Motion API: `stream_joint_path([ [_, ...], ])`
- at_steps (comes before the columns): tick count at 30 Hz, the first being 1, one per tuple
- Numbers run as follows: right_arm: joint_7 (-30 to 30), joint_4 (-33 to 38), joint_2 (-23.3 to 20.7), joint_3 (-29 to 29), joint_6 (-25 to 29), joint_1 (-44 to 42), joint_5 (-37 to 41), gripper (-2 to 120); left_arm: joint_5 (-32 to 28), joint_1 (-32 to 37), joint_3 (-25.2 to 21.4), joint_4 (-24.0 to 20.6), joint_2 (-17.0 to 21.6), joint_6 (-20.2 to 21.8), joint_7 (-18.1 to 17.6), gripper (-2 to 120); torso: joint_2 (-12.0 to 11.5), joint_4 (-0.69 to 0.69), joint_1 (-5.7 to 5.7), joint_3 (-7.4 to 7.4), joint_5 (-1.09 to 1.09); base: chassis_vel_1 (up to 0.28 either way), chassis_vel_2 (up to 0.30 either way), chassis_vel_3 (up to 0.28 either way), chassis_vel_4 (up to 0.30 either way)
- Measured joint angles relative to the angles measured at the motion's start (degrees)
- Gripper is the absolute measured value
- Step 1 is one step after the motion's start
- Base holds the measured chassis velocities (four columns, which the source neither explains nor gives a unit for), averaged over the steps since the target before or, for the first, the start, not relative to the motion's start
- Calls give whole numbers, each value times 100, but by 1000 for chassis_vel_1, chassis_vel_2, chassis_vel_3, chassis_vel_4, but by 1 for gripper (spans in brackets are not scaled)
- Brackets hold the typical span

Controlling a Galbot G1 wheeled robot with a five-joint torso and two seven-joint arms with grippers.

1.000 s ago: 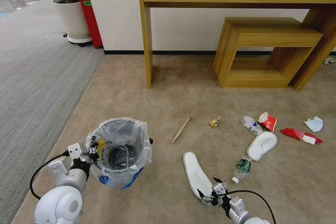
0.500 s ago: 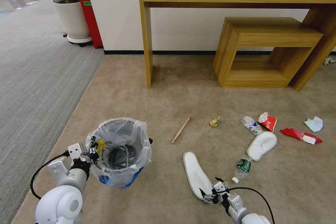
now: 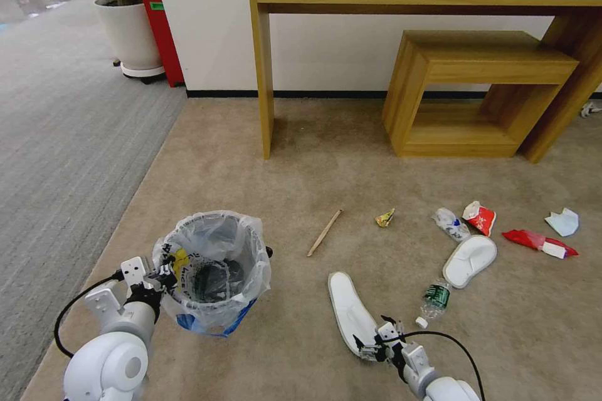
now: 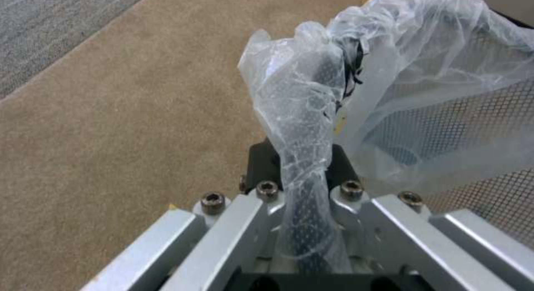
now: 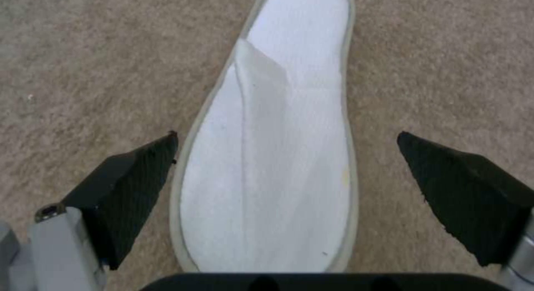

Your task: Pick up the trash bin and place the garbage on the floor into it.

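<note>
High head view; 2 close wrist views.

Two arms low in the frame, one pincer clamped, one spread.

The left pincer (image 3: 164, 274), at the lower left of the head view on a white rounded arm with a black cable, is closed on the rim of the small round black wire-mesh trash bin (image 3: 213, 276). The right pincer (image 3: 374, 344), at the lower centre-right, hangs with black fingertips (image 5: 139, 174) wide apart.
</note>
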Motion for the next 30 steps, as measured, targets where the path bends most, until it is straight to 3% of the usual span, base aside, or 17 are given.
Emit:
stream_joint_path([
  [20, 149, -262, 138, -133, -14, 190, -18, 100, 5, 21, -17, -1, -14, -22, 0, 2, 0, 0, 0, 0, 0, 0, 0, 0, 0],
  [30, 205, -475, 212, -197, 12, 388, 36, 91, 7, 26, -24, -1, -22, -33, 2, 2, 0, 0, 0, 0, 0, 0, 0, 0, 0],
])
